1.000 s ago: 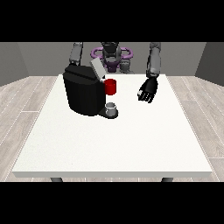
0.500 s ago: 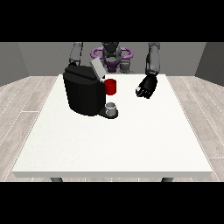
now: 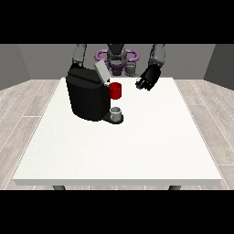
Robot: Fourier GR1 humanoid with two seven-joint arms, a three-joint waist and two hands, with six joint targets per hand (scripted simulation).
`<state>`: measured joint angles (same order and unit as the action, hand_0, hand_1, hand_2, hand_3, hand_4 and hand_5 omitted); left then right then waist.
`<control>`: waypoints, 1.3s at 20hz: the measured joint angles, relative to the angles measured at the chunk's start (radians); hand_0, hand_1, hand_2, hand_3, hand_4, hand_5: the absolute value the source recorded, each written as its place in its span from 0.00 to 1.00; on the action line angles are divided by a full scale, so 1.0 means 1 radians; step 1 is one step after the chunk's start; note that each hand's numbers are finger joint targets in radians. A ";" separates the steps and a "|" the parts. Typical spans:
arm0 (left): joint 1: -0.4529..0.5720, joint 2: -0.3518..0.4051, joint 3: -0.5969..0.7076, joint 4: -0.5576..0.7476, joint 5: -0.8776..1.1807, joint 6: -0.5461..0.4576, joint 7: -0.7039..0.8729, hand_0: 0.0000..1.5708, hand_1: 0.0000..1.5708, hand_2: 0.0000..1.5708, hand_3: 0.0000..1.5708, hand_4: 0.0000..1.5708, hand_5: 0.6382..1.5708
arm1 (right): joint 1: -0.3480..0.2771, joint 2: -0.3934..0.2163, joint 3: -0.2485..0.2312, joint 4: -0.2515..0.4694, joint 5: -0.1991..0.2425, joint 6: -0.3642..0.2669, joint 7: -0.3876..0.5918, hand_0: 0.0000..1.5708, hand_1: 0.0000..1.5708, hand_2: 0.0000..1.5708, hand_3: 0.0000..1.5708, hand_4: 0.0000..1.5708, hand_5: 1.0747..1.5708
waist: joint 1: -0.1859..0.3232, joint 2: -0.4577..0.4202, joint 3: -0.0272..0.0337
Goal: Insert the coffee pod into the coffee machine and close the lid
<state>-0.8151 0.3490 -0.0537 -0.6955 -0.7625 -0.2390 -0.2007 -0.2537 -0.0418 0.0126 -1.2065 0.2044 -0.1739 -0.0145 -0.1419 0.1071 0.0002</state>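
- Front view: a black coffee machine stands on the far left part of the white table; its grey lid is tilted up and open.
- A red thing at the machine sits on the machine's side that faces the view's right; below it, a small grey cup-like thing rests on the machine's dark base, and I cannot tell whether it is the pod.
- The hand at the view's right hangs above the table's far edge, to the right of the red thing and apart from it; its fingers point down and toward the machine, somewhat bent, with nothing visibly between them; whether they are slack or curled I cannot tell.
- The arm at the view's left goes down behind the machine; its hand is hidden.
- The robot's torso stands behind the table's far edge.
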 measured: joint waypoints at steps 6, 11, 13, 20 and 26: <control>-0.026 -0.022 0.005 -0.042 0.002 -0.074 0.029 0.91 0.91 0.89 0.85 0.35 1.00 | 0.005 0.008 -0.020 0.019 -0.015 -0.008 -0.020 0.00 0.00 0.00 0.00 0.00 1.00 | 0.014 -0.037 0.0002; -0.082 -0.025 0.017 -0.071 0.006 -0.123 0.048 0.88 0.88 0.89 0.88 0.33 1.00 | -0.007 0.005 -0.032 0.022 -0.030 0.003 -0.040 0.00 0.00 0.00 0.00 0.00 1.00 | 0.005 -0.044 0.0001; -0.118 -0.029 0.043 -0.071 0.027 -0.152 0.074 0.61 0.61 0.74 0.86 0.33 1.00 | -0.013 0.007 -0.031 0.018 -0.029 0.002 -0.037 0.00 0.00 0.00 0.00 0.00 1.00 | -0.006 -0.048 0.0001; -0.261 0.003 0.128 -0.049 0.070 -0.201 0.155 0.77 0.77 0.81 0.80 0.30 1.00 | -0.071 -0.005 -0.036 -0.021 -0.035 0.008 -0.007 0.00 0.00 0.00 0.00 0.02 1.00 | -0.072 -0.001 0.0001; -0.339 0.043 0.148 -0.038 0.061 -0.204 0.169 0.78 0.78 0.82 0.79 0.30 1.00 | -0.120 -0.027 -0.061 -0.038 -0.048 0.012 0.000 0.00 0.00 0.00 0.00 0.00 1.00 | -0.104 0.059 0.0000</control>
<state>-1.1546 0.3921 0.0944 -0.7331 -0.7019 -0.4434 -0.0321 -0.3736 -0.0684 -0.0486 -1.2449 0.1567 -0.1615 -0.0147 -0.2464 0.1662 0.0002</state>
